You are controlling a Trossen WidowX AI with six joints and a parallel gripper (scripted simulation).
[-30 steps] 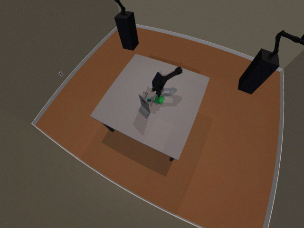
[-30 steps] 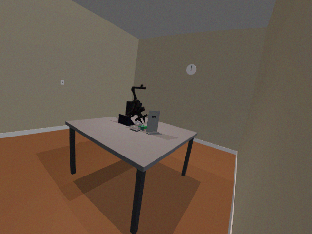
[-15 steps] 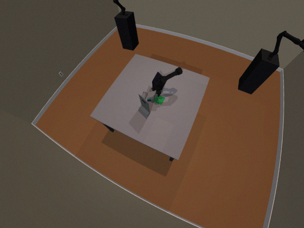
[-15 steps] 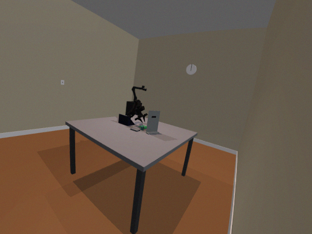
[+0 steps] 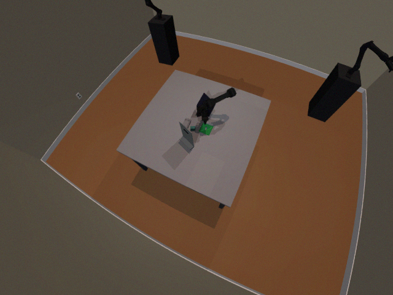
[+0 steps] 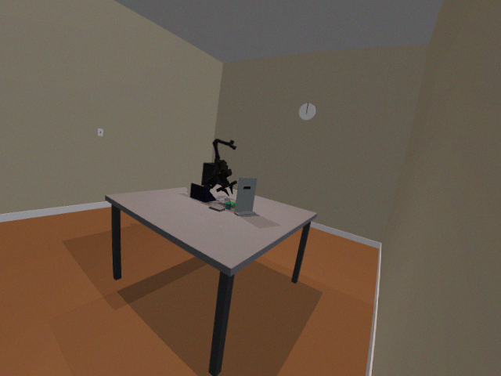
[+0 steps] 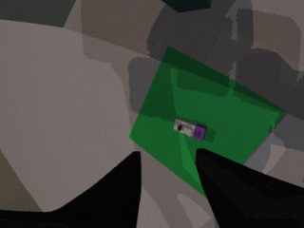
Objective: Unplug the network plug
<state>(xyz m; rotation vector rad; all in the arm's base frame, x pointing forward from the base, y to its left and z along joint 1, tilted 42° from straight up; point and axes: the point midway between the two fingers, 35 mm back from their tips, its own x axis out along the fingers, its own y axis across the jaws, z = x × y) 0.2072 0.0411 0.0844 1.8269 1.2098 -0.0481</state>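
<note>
Small pale plug with purple end point(image 5: 206, 128) point(image 7: 190, 129) lying beyond parted black hand point(image 5: 204, 122) point(image 6: 231, 194) point(image 7: 169, 158); likely light, stiff; long sides offering best grip.

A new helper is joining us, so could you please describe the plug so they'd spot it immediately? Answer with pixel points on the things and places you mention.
On the table point(image 5: 164, 95) point(image 6: 174, 218), find the green square point(image 5: 207, 125) point(image 7: 214, 102). The small plug point(image 7: 188, 125) lies inside it, pale with one purple end.

I can't make out the plug's tab in the wrist view, too blurry. Top edge there cuts off a dark teal object point(image 7: 187, 4). From above, right-hand arm point(image 5: 361, 55), beyond the table's right corner, runs out of frame.
</note>
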